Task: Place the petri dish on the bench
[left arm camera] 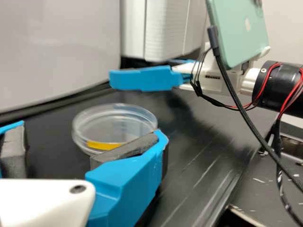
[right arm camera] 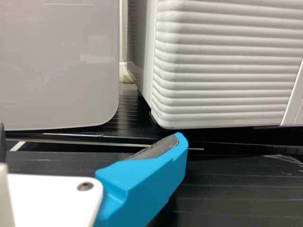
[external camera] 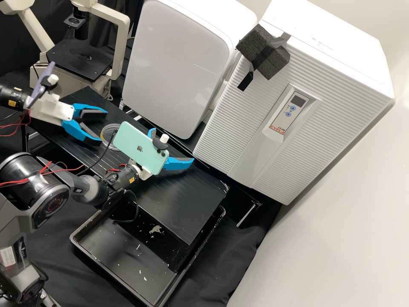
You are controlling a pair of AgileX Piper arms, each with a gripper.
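From here, the left gripper [external camera: 103,124] has its 2 blue fingers spread wide, holding nothing; the petri dish [external camera: 110,138] sits on the black bench [external camera: 187,200] near their tips. The right gripper [external camera: 174,147] gapes, empty too.

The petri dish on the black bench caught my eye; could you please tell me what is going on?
Two robot arms are stationed over the bench, where the petri dish lies flat. The left claw is open right by the dish, and the right claw is open and empty, farther off. Neither claw grips the dish, so it looks placed.
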